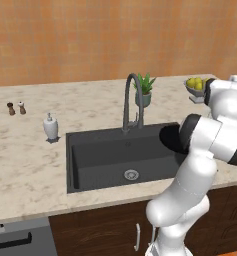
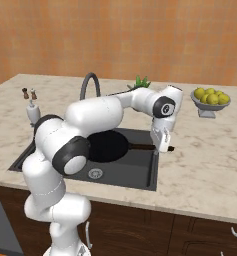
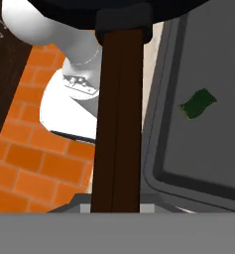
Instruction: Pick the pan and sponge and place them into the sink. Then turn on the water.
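Observation:
My gripper (image 2: 162, 144) is shut on the long dark brown handle of the black pan (image 2: 107, 145). The pan hangs level over the right part of the dark grey sink (image 2: 135, 175), with its handle reaching across the sink's right rim. In the left base view my arm covers most of the pan (image 1: 169, 137). The hand view looks along the handle to the pan (image 3: 119, 10), my gripper (image 3: 116, 206) closed around its near end. The green sponge (image 3: 198, 104) lies on the floor of the sink (image 3: 208, 154). The tall grey gooseneck faucet (image 1: 131, 100) stands behind the basin; no water runs.
A white soap dispenser (image 1: 50, 126) stands left of the sink (image 1: 70, 165). A small potted plant (image 1: 145, 90) is behind the faucet (image 2: 90, 82). A bowl of lemons (image 2: 210, 99) sits on the counter to the right. Two small shakers (image 1: 16, 108) are at the far left.

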